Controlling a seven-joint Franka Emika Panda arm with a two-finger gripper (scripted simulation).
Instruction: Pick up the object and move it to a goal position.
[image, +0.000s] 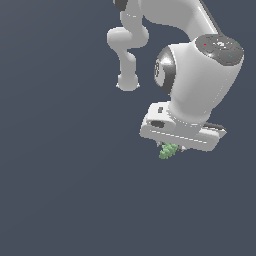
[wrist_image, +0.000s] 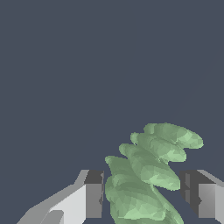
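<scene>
No brand, label or legible writing is carried by any surface; only small coloured dots are seen on the dark cap of the white Panda arm (image: 200, 75) in the exterior view.

In the exterior view the gripper (image: 172, 148) is seen from above and to one side, its white body hiding the fingers almost wholly. The pale green ridged object (image: 168, 151) is seen protruding just beneath it, against plain dark grey ground (image: 60, 190).

What is concealed there is supplied by the wrist view: the two dark-tipped fingers (wrist_image: 94, 194) are shown on either side of the object (wrist_image: 148, 175), whose stacked spiral ridges taper away from the camera. The object lies between the fingers, close to both. Whether it is actually pinched cannot be told, since contact at the pads is not clearly shown.
</scene>
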